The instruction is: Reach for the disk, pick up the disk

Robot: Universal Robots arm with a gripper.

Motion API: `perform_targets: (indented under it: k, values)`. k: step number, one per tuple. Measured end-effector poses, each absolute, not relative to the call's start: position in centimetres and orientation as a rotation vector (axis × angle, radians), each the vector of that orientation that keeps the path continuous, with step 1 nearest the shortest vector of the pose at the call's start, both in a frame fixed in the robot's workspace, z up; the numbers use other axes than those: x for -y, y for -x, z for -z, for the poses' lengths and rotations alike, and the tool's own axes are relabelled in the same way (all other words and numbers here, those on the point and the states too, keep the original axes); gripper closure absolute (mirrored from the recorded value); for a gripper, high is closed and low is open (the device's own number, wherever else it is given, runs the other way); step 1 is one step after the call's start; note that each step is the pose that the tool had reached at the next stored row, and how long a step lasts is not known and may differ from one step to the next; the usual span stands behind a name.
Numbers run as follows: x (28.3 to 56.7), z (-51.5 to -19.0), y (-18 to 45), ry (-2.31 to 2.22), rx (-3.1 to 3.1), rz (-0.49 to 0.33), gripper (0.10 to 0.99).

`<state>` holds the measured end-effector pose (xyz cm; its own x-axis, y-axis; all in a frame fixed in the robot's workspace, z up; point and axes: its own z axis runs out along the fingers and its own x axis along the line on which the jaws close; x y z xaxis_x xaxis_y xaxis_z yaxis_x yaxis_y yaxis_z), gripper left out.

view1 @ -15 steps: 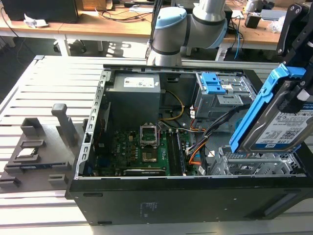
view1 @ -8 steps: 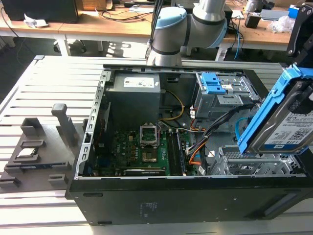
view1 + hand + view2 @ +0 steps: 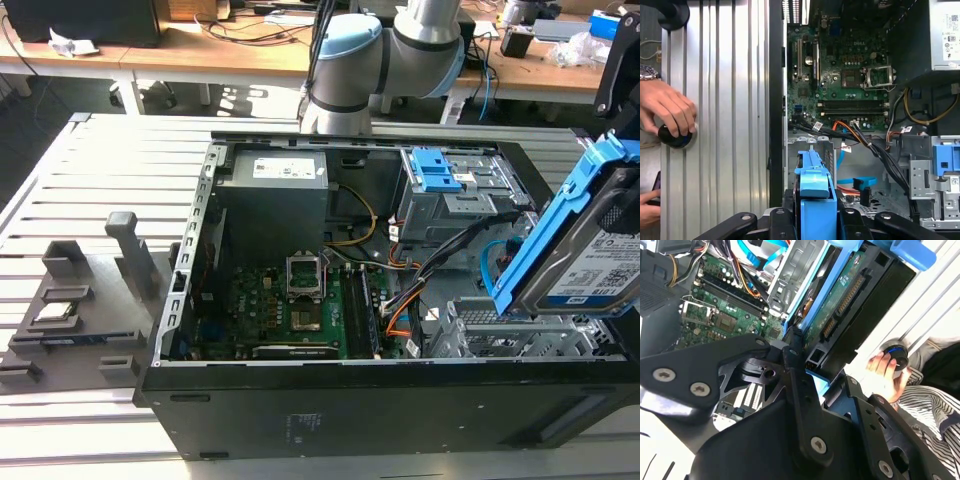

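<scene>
Gripping the disk [image 3: 590, 262], the gripper [image 3: 815, 220] had its black fingers pressed against the drive's blue side rails, as both wrist views showed, and the disk stood lifted and tilted at the exterior view's right, above the grey drive cage [image 3: 520, 330] and clear of the case floor. By that showing the reach was done and the pick-up looked largely accomplished; I judged that little remained beyond carrying it fully free of the open computer case [image 3: 380, 400]. That black case lay on its side on a slatted metal surface [image 3: 100, 170], its motherboard [image 3: 290, 310], power supply [image 3: 275, 175] and bundled cables [image 3: 440, 260] exposed. To the exterior view's left of the case, a grey fixture tray [image 3: 75, 320] sat on the same surface, holding a small square chip [image 3: 55, 312]. Behind stood wooden desks [image 3: 200, 50] strewn with wires and equipment. In the first wrist view a person's hand [image 3: 667, 112] rested on a round black knob [image 3: 675, 137] beside the case.
</scene>
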<state>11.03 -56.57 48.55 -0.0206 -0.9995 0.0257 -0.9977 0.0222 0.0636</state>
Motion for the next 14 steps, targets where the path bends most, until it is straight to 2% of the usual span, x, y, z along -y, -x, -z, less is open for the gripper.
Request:
perform_targets:
  k: [14]
  values:
    - [55.0, -46.6, -10.7, -2.159, 2.205, 0.056, 0.718]
